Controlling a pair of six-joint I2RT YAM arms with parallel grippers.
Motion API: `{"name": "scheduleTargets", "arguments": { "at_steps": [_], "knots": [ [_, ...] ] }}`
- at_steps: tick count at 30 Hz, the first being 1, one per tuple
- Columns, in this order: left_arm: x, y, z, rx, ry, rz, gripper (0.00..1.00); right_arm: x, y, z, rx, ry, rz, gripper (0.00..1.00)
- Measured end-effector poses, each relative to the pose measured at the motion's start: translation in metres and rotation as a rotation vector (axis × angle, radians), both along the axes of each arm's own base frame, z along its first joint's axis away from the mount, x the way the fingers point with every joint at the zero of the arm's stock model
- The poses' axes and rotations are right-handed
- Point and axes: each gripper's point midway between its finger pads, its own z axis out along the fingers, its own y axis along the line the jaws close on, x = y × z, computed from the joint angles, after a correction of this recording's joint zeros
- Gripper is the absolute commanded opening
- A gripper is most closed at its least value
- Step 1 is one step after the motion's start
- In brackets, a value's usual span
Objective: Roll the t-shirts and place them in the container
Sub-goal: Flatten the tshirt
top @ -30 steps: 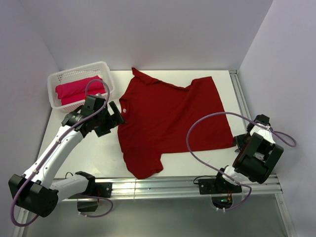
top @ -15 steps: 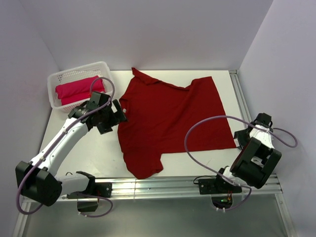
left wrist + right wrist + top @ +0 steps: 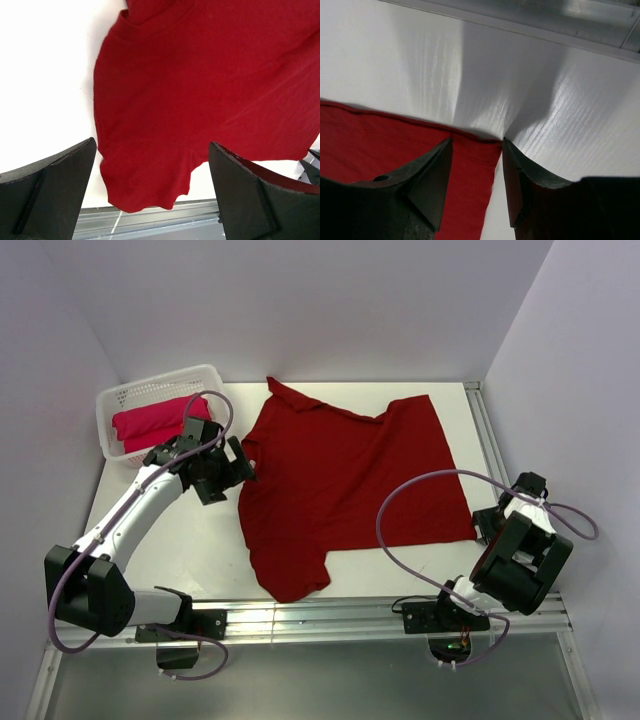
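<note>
**Crimson shirt flat, both grippers released at its edges, roll not started**

- Dark crimson t-shirt (image 3: 350, 475) lies spread flat mid-table (image 3: 200, 550). It sits sideways: neck toward the left arm, hem toward the right arm, one sleeve pointing at the near rail and the other at the far wall. No fold or rolled edge shows anywhere on it.
- Pinkish-red t-shirt (image 3: 150, 425) is bundled in the white basket (image 3: 122, 394) at the far-left corner, untouched by either arm.
- Left gripper (image 3: 246, 462) hangs just beside the neck edge. The left wrist view shows its fingers spread wide and nothing between them but the cloth lying below. Released.
- Right gripper (image 3: 475, 145) is down at the near hem corner. Its jaws are parted and straddle that corner. The cloth between them lies flat and unpinched, so this one is released too.
- Step in hand, as I read it: taking hold of the crimson shirt before the first fold or roll.
- Next move calls for the right jaws to close on the hem corner without pushing it away. The left needs a matching hold, so the edge lifts evenly and the roll starts straight.
</note>
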Motion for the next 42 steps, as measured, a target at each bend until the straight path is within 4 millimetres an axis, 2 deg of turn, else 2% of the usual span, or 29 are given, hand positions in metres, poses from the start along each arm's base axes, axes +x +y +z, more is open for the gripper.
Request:
{"name": "scheduleTargets", "arguments": {
  "at_steps": [2,6,9,11,13,14,20,22,26,28,32,36,39,42],
  "knots": [
    [0.002,0.003,0.000,0.003,-0.002,0.004,0.99,0.001,-0.001,0.001,-0.005,-0.007,0.002,0.55],
    [0.003,0.006,0.001,0.007,-0.005,0.004,0.99,-0.002,0.001,0.001,-0.016,-0.013,0.004,0.44],
    [0.002,0.005,0.001,0.005,-0.005,-0.003,1.00,-0.004,0.002,-0.001,-0.016,-0.007,0.006,0.24],
    [0.002,0.005,0.001,0.000,-0.003,-0.008,0.99,-0.003,0.002,-0.002,-0.011,-0.006,0.005,0.16],
    [0.001,0.004,0.001,-0.001,-0.002,-0.013,0.99,-0.001,0.002,-0.002,-0.007,-0.013,0.003,0.03],
    [0.000,0.005,0.001,-0.001,-0.001,-0.016,0.99,0.000,0.002,-0.002,-0.004,-0.013,0.003,0.00],
    [-0.015,0.006,0.001,-0.013,0.022,-0.033,1.00,0.000,0.002,-0.001,0.009,0.018,-0.008,0.00],
    [-0.029,0.004,-0.009,-0.042,0.040,-0.051,0.99,-0.001,0.003,-0.001,0.014,0.023,-0.018,0.00],
    [-0.072,-0.004,-0.042,-0.117,0.167,-0.103,0.96,-0.001,0.005,0.000,0.026,0.026,-0.041,0.00],
    [-0.087,-0.011,-0.049,-0.153,0.211,-0.133,0.97,-0.001,0.006,0.001,0.032,0.029,-0.045,0.00],
    [-0.105,-0.041,-0.032,-0.211,0.144,-0.241,0.96,0.001,0.006,0.003,0.032,0.025,-0.044,0.00],
    [-0.140,-0.064,-0.012,-0.270,0.051,-0.351,0.94,0.006,0.006,-0.001,0.040,0.010,-0.034,0.00],
    [-0.166,-0.062,-0.022,-0.282,0.058,-0.354,0.93,0.011,0.006,-0.002,0.057,0.003,-0.019,0.00],
    [-0.187,-0.053,-0.045,-0.268,0.096,-0.313,0.93,0.016,0.007,-0.001,0.058,-0.025,-0.014,0.00]
  ]
}}
